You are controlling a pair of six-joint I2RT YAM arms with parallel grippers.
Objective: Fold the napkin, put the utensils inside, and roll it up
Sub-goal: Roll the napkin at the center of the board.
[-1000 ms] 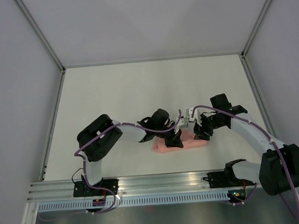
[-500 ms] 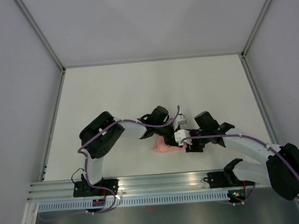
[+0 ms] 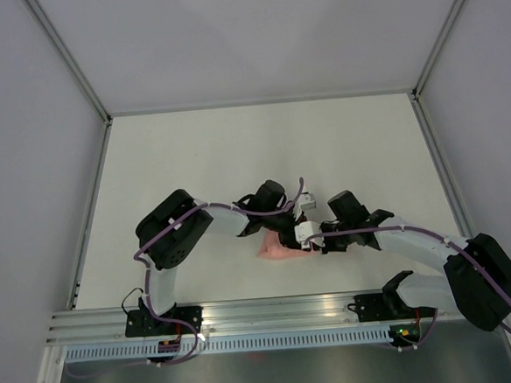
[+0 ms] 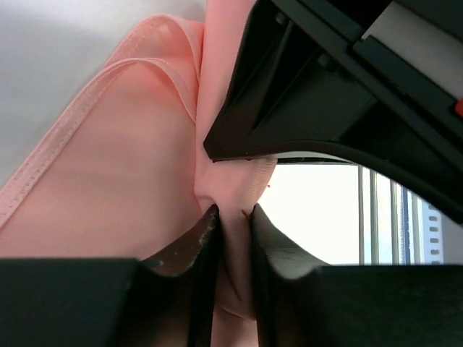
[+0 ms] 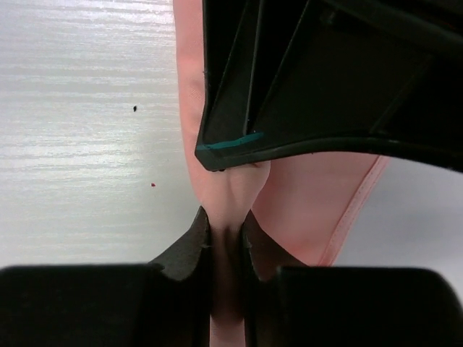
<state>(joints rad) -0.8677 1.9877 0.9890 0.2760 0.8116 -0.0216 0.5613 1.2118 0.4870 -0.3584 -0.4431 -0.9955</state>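
Napkin: the napkin (image 3: 275, 250) lies bunched in a short pink bundle on the white table (image 3: 235, 149), close to the near rail (image 3: 246, 310), about midway across.
Fork: not visible in any view; I cannot tell whether it lies inside the cloth.
Left jaws: the left gripper (image 4: 230, 231) is almost closed, nipping a raised ridge of napkin between its tips.
Right jaws: the right gripper (image 5: 226, 231) is likewise nearly closed, with a thin pleat of the same cloth pinched between its tips.
Key relation: the two grippers meet nose to nose over the bundle's right end, so close that each fills the other's wrist view. The cloth sits directly at both sets of tips, so neither arm is nearer.
Long axis: the visible bundle runs left to right; the rest is hidden under the wrists.
Room: there is wide bare table on the far side and to both sides, least toward the near rail.
Judgement: the next move looks cramped by the other gripper, not by any edge.
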